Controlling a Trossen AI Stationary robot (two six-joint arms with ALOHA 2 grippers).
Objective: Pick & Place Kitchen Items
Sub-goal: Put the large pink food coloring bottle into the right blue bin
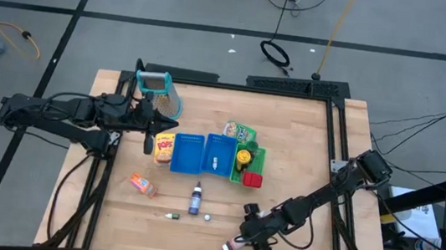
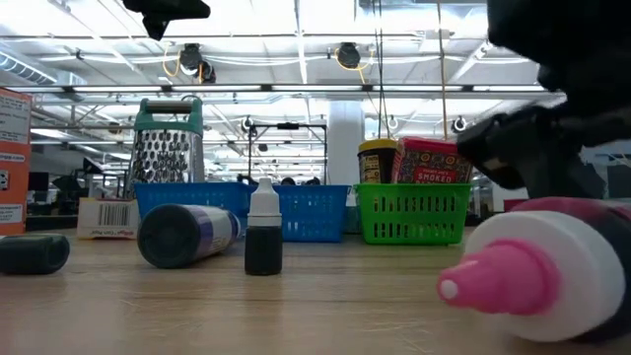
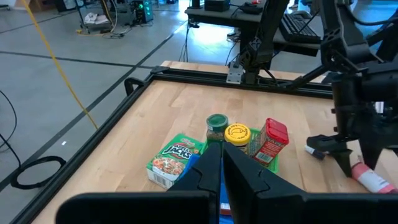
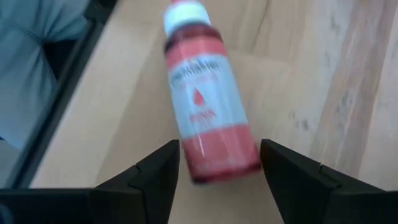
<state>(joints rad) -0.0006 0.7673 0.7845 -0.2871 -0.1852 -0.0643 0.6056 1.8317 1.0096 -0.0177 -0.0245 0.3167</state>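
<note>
- The right gripper (image 1: pixel 254 240) is low at the table's near edge, jaws open on either side of the pink bottle (image 4: pixel 204 112), which lies on its side on the wood; whether the fingers touch it is unclear.
- The left gripper (image 3: pixel 222 163) hovers over the yellow box (image 1: pixel 165 146) beside the blue tray (image 1: pixel 189 153), jaws closed and empty.
- The low view cuts off the pink bottle's base.

Robotics lab or open workshop hall: wooden counter (image 1: pixel 304 151) in a black metal frame, grey floor (image 1: pixel 178 2) with dark tape lines and loose cables (image 1: pixel 275 53), ceiling strip lights (image 2: pixel 296 44) and more rigs beyond.
</note>
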